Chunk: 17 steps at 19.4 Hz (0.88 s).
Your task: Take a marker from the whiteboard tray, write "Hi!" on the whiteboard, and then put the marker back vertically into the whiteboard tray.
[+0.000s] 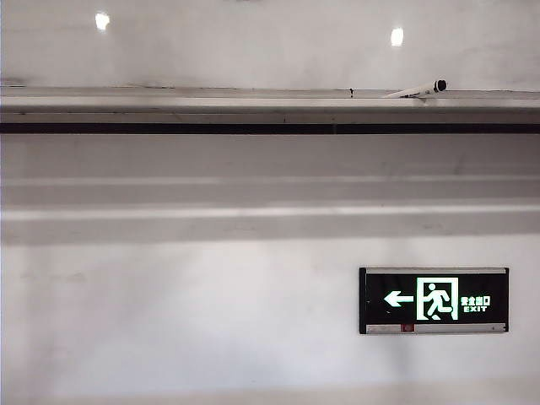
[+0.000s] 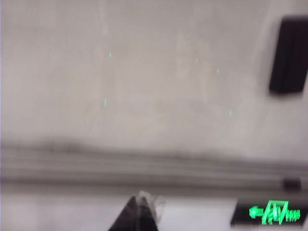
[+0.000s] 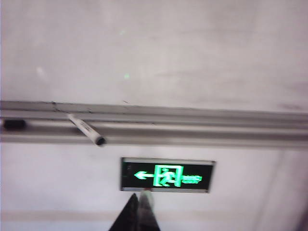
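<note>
The marker (image 1: 418, 89) lies tilted on the whiteboard tray (image 1: 211, 103) at the right, its black cap (image 1: 440, 85) pointing right. Above the tray is the glossy whiteboard (image 1: 253, 51) with two light spots. No gripper shows in the exterior view. In the right wrist view the marker (image 3: 86, 130) rests slantwise across the tray (image 3: 202, 127). My right gripper (image 3: 139, 198) is shut and empty, well short of the tray, below the exit sign. In the blurred left wrist view my left gripper (image 2: 140, 199) is shut with nothing in it, well short of the tray (image 2: 144, 168).
A lit green exit sign (image 1: 434, 300) hangs on the wall under the tray at the right. A small dark piece (image 3: 13, 124) sits on the tray away from the marker. A black rectangular object (image 2: 288, 55) is on the board's surface in the left wrist view.
</note>
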Motion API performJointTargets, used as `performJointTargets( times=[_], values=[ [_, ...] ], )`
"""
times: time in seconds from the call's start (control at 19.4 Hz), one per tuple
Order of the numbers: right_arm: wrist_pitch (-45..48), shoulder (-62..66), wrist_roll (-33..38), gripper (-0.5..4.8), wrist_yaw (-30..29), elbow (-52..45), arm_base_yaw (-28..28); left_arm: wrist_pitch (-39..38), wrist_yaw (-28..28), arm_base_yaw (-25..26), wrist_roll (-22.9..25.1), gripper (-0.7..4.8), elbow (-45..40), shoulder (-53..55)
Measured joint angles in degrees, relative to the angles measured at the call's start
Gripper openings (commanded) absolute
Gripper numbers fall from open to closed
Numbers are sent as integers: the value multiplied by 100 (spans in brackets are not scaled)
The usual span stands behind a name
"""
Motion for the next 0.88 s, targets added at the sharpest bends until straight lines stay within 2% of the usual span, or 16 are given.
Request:
performJointTargets(
  times=[0.15, 0.31, 0.46, 0.67, 0.77, 0.88],
  values=[
    [52, 820, 2, -1, -509, 529, 0, -155, 402, 2, 52, -5, 1043, 984],
    [87, 1521, 2, -1, -914, 957, -2, -780, 1106, -13, 142, -5, 2020, 1805],
    [157, 2232, -2, -1, -1451, 1412, 2, -1104, 1541, -363, 201, -5, 2490, 2280],
    [339, 2903, -74, -1, -1845, 1707, 2, -1281, 1532, -1016, 367, -5, 2857, 2691],
    [564, 3174, -415, -1, -2039, 1707, 4, -1237, 1408, -1510, 376, -5, 3058, 2806],
    [918, 3512, -901, -1, -2424, 1718, -4, -1226, 1106, -1786, 385, -5, 3176, 2861]
  ],
)
